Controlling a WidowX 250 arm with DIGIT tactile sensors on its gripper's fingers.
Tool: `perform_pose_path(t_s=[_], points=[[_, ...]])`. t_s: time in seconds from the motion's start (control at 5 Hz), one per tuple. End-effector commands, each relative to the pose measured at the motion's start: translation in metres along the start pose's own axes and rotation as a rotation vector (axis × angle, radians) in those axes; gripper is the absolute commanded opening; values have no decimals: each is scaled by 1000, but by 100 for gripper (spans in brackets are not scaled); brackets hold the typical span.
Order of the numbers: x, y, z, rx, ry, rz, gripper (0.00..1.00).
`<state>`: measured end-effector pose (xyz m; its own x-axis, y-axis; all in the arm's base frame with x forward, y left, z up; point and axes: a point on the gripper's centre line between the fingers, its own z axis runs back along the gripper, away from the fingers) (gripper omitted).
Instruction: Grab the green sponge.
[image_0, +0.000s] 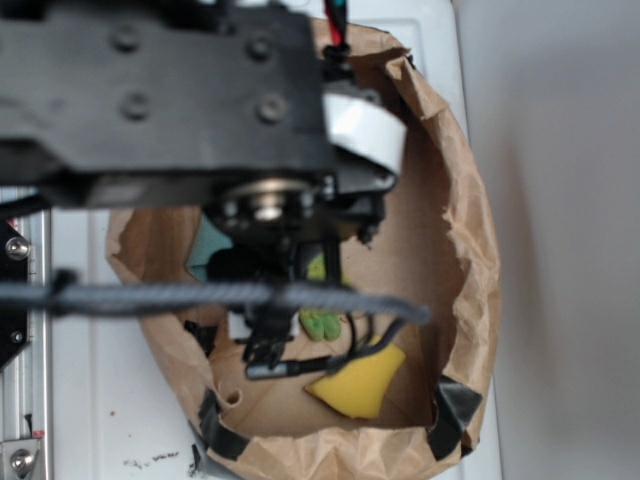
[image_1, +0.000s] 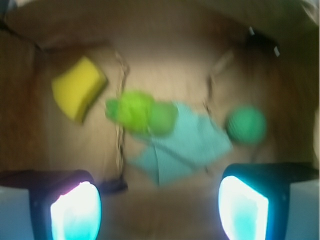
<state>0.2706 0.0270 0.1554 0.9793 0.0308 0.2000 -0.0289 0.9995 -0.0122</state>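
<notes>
Four items inside: the green sponge (image_1: 77, 87), in fact a yellow foam wedge; a lime plush toy (image_1: 140, 112); a teal cloth (image_1: 182, 147); a green ball (image_1: 246, 125).
Container: brown paper bag (image_0: 470, 250), rim rolled down, black tape at its near edge.
Target location: wrist view puts the sponge ahead of my left finger, close to the plush toy; exterior view shows it low on the bag floor, just right of my gripper (image_0: 268, 345).
End effector: my two pads (image_1: 75, 212) stand wide apart at the frame's near edge, nothing between them.
Progress: judged not yet started on the grasp; no contact with the sponge. Left to do: shift over it, descend, close.
Obstructed: my arm covers most of the bag in the exterior view; ball not seen there.
Image quality: wrist view blurred; sponge edges and cloth folds indistinct.
</notes>
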Motion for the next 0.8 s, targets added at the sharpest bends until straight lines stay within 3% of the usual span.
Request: perform_pose_path(t_s=[0.0, 0.2, 0.6], points=[[-1, -14, -25, -45, -145, 93, 100], [13, -34, -41, -76, -127, 177, 100], [40, -51, -59, -95, -50, 346, 100]])
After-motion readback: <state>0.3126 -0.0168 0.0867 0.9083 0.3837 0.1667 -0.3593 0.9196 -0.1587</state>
